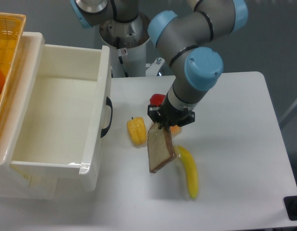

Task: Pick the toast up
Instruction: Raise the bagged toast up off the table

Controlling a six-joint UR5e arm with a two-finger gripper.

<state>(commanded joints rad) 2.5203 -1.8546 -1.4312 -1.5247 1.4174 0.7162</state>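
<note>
A: White, laminate look: one counter, carrying all the loose items. Next largest?

B: White plastic bin, open top, dark handle on its right wall, at the left end of the counter. A yellow wicker basket sits past its left rim, partly out of view.

A: The arm?

B: Grey arm with blue joint caps, reaching down over the middle of the counter. Its hand is closed onto the top edge of the toast.

A: Condition of the toast?

B: Brown slice, darker crust, hanging tilted below the hand. Its lower corner is well clear of the counter.

A: Smaller items?

B: Yellow banana, lying just right of the toast, its upper end beside the slice's lower edge. Yellow pepper, between the bin and the toast. Red pepper, partly hidden behind the hand. Orange food piece, only a sliver showing at the hand's right side.
</note>
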